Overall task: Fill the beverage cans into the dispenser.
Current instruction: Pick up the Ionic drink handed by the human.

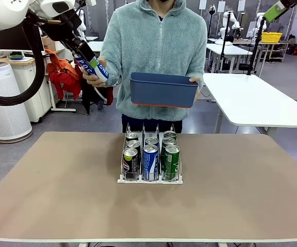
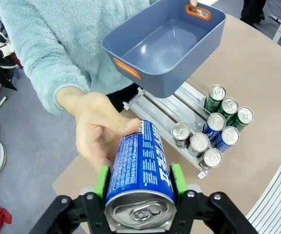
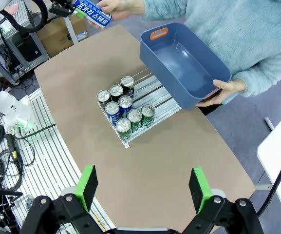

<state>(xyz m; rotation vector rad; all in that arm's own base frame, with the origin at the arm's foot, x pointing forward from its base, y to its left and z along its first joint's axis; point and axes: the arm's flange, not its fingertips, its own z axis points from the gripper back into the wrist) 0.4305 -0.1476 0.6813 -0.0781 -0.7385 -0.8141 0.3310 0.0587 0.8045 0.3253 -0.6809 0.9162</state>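
Observation:
My left gripper is raised at the far left, shut on a blue beverage can with white lettering. Its green pads press both sides of the can. The person's hand still grips the can's far end. The dispenser stands mid-table with several cans in three lanes: dark cans left, blue middle, green right. My right gripper hangs open, high above the table with nothing between its fingers; from there the held blue can shows far off.
The person at the far side holds an empty dark-blue bin with orange handles above the dispenser's back end. The tan table has bare room on both sides of the dispenser. A white table stands behind at the right.

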